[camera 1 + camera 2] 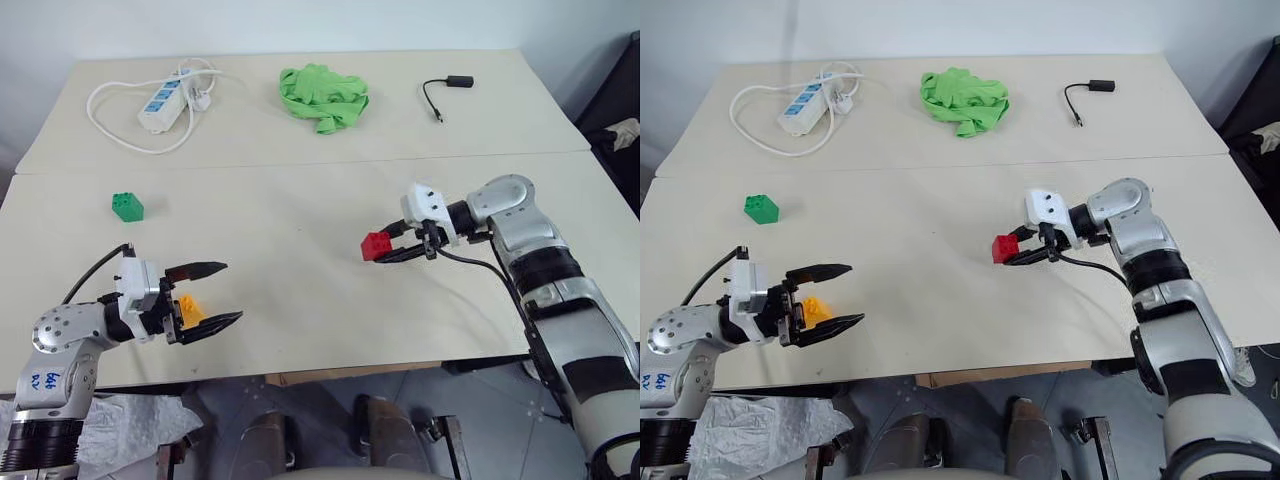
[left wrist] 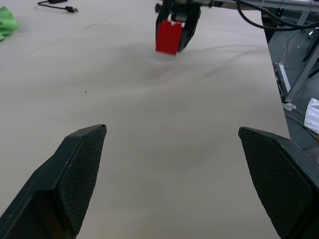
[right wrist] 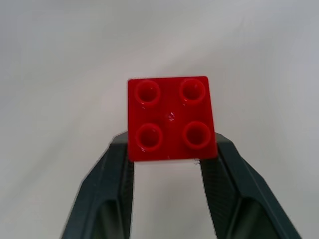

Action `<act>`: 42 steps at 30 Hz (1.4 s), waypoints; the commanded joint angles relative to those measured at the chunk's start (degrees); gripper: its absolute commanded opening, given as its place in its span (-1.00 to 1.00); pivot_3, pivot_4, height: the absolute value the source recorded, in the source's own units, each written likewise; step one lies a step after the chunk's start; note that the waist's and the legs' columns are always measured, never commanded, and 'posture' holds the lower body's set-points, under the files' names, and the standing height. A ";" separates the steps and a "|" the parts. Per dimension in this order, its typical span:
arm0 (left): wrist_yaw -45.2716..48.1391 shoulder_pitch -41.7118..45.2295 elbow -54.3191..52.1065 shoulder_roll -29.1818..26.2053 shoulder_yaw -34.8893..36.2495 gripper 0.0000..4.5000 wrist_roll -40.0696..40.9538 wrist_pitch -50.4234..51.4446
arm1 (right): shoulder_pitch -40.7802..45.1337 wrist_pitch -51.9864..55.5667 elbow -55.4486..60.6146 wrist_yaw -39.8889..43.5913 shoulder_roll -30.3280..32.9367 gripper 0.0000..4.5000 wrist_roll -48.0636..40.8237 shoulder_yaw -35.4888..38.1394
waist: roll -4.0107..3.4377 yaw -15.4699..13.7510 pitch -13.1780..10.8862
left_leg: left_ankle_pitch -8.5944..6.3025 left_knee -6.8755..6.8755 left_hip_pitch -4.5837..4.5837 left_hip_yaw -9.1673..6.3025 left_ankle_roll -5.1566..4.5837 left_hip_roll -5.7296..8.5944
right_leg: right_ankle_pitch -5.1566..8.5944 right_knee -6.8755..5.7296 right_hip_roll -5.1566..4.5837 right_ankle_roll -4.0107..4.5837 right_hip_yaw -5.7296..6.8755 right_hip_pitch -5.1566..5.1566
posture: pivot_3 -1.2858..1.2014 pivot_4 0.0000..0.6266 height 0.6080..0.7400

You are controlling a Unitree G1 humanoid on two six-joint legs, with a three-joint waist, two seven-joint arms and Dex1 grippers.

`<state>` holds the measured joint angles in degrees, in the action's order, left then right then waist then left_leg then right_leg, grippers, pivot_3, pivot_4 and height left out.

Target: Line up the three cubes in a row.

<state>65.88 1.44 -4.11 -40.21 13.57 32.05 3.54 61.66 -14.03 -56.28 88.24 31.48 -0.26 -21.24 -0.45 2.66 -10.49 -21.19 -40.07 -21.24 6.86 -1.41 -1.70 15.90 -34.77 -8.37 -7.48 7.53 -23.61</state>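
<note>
The red cube (image 1: 377,245) is pinched between the two fingers of my right gripper (image 1: 388,250), right of the table's middle; whether it touches the table I cannot tell. In the right wrist view the red cube (image 3: 172,117) shows its studs, with the right gripper (image 3: 172,149) shut on its sides. The green cube (image 1: 127,206) stands alone at the left. The orange-yellow cube (image 1: 190,307) lies near the front edge, between the roots of the fingers of my left gripper (image 1: 229,292), which is wide open and level.
On the far half of the table (image 1: 300,190) lie a white power strip with its cable (image 1: 163,102), a crumpled light-green cloth (image 1: 324,95) and a small black cable adapter (image 1: 447,88). A seam crosses the table between the two halves.
</note>
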 commanded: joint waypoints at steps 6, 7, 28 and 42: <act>-1.44 -3.03 -4.14 0.07 2.52 1.00 0.67 -0.54 | 5.78 -2.39 -11.04 -4.02 -3.75 -0.34 7.17 -0.03 | 0.01 0.73 0.01 | 0.01 -0.04 0.13 -0.03 0.02 -0.08 | 0.00 -0.08 0.00 0.00 -0.07 0.07 | 0.03 -0.52 1.00; -1.48 -3.22 -4.18 0.14 2.56 1.00 0.62 -0.61 | 5.83 -1.43 -11.27 -4.28 -3.77 -0.34 7.69 -0.08 | 0.01 0.72 0.01 | 0.01 -0.08 0.14 -0.04 0.02 -0.09 | 0.00 -0.10 0.00 0.00 -0.07 0.09 | 0.03 -0.52 1.00; -1.30 0.06 -1.00 2.48 2.08 1.00 -0.47 -2.78 | 2.43 -7.47 -5.59 2.75 1.17 0.97 1.83 8.75 | 0.01 0.40 0.00 | 0.02 -0.17 0.11 -0.14 0.01 -0.15 | 0.00 -0.29 -0.08 0.00 -0.22 -0.02 | 0.03 -0.52 1.00; -4.84 -18.90 12.43 -2.53 31.88 1.00 4.71 -1.44 | -31.57 4.48 31.38 3.54 13.87 0.97 -38.91 24.63 | 0.06 0.49 -0.03 | -0.05 0.03 0.18 -0.18 0.01 -0.22 | 0.01 -0.03 -0.07 0.01 -0.05 -0.03 | 0.03 -0.52 1.00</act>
<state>60.25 -16.64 7.16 -42.28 42.35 34.78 1.54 30.40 -11.05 -29.57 88.25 45.63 -36.14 0.28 -0.38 3.15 -10.52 -21.25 -40.04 -21.05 6.69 -1.41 -2.01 15.91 -34.80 -8.51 -7.47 7.46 -23.64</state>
